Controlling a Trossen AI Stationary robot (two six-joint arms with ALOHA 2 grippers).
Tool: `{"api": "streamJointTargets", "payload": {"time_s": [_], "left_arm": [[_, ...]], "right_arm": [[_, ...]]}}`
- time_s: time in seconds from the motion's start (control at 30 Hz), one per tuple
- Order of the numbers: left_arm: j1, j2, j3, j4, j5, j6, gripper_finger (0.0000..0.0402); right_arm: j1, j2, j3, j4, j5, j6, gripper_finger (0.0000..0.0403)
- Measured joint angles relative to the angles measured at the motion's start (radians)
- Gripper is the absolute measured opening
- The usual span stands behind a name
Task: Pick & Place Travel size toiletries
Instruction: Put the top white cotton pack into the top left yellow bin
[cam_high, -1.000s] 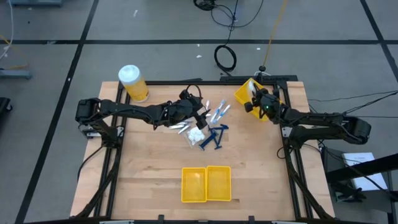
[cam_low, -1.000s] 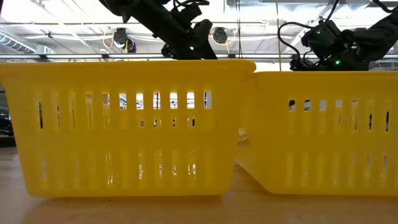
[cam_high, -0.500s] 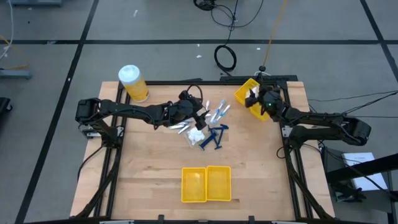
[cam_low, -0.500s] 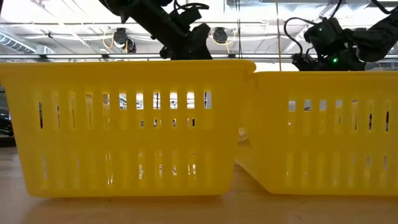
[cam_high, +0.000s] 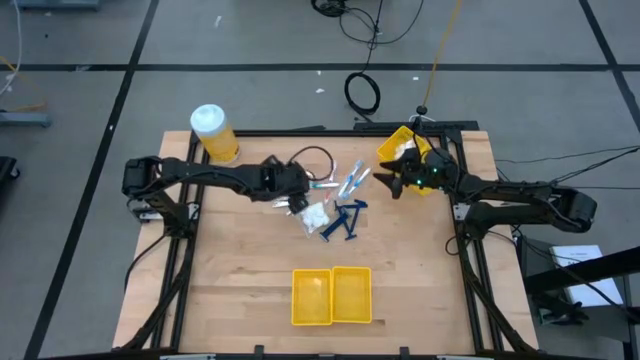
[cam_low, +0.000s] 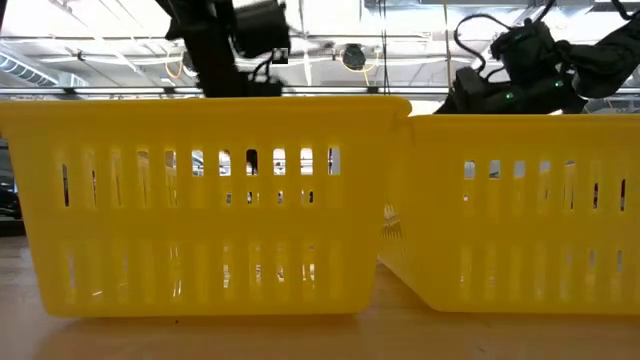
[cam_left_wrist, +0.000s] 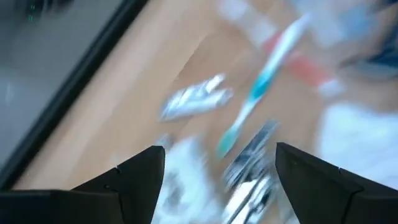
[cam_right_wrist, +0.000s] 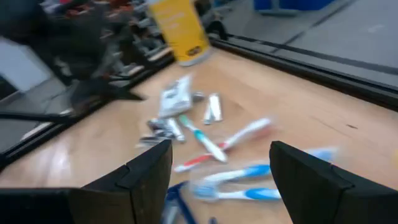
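Toiletries (cam_high: 335, 205) lie in a loose heap on the bench (cam_high: 240, 270), so the left pincer (cam_high: 297, 204) hangs wide at the heap's edge, probably to choose one, while the right pincer (cam_high: 388, 184), wide and empty, points from the far bin (cam_high: 395, 147) toward the heap.

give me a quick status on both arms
Left tool open over toiletry pile. Right tool open, empty, beside yellow bin. Nothing blocking.

Overhead and wrist views share the toiletries (cam_high: 335, 205)
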Motion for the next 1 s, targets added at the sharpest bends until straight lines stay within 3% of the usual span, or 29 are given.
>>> {"api": "streamJointTargets", "payload": {"time_s": [0.13, 0.37, 0.47, 1.0], "left_arm": [[0.063, 0.0, 0.0, -0.129, 0.008, -0.12, 0.0296], [0.168, 0.0, 0.0, -0.192, 0.184, -0.168, 0.0296], [0.206, 0.0, 0.0, -0.202, 0.204, -0.168, 0.0296], [0.32, 0.0, -0.154, 0.006, 0.367, -0.122, 0.0296]], "right_arm": [[0.076, 0.0, 0.0, 0.067, 0.0, -0.014, 0.0254], [0.168, 0.0, 0.0, 0.112, 0.003, -0.05, 0.0254], [0.18, 0.0, 0.0, 0.112, 0.004, -0.059, 0.0254], [0.181, 0.0, 0.0, 0.109, 0.003, -0.07, 0.0254]]}}
